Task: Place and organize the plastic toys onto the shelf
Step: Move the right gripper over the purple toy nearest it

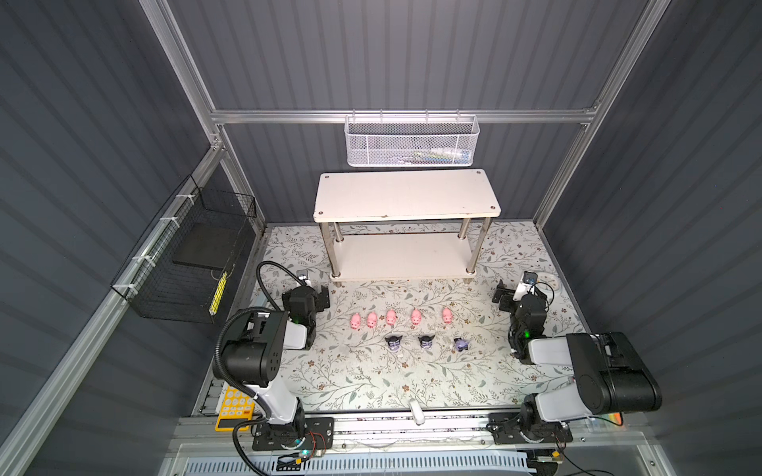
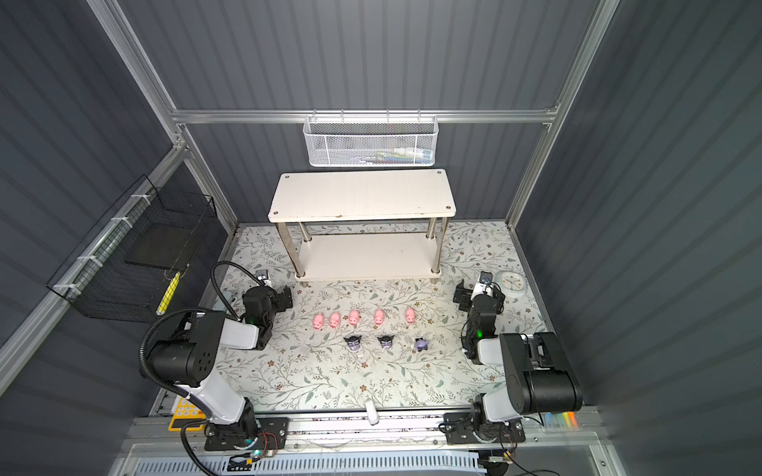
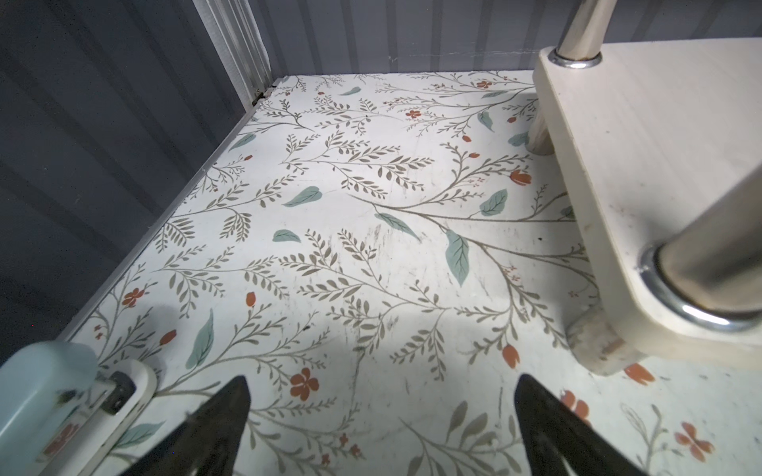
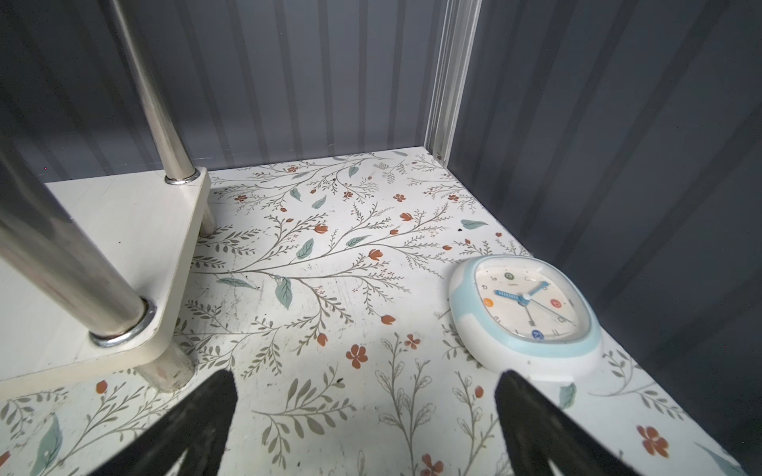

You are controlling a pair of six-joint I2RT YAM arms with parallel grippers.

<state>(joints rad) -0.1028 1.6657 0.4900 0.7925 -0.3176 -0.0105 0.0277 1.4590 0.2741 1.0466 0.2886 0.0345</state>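
You get only part of the clock point(image 1: 554, 287) in a top view; the right arm point(image 1: 530, 315) covers the rest. The yellow calculator point(image 1: 235, 406) lies half under the left arm point(image 1: 276, 402). Whatever sits in the white mesh basket point(image 1: 412, 140) is too blurred to name. Both wrist views crop the shelf point(image 3: 659, 165).

1. The table point(image 1: 371, 383) wears a white floral covering, with grey-green sprigs and small red flowers
2. The shelf point(image 1: 406, 193) stands on short feet at the back middle of the table: two cream boards, one above the other, joined by chrome legs
3. Five pink pigs point(image 1: 391, 317) sit on the table in a row in front of the shelf, none touching
4. Three black-and-purple figures point(image 1: 426, 341) make a second row just nearer the front edge, well spaced
5. A white and pale blue clock point(image 2: 510, 284) lies face up near the back right corner, to the right of the shelf
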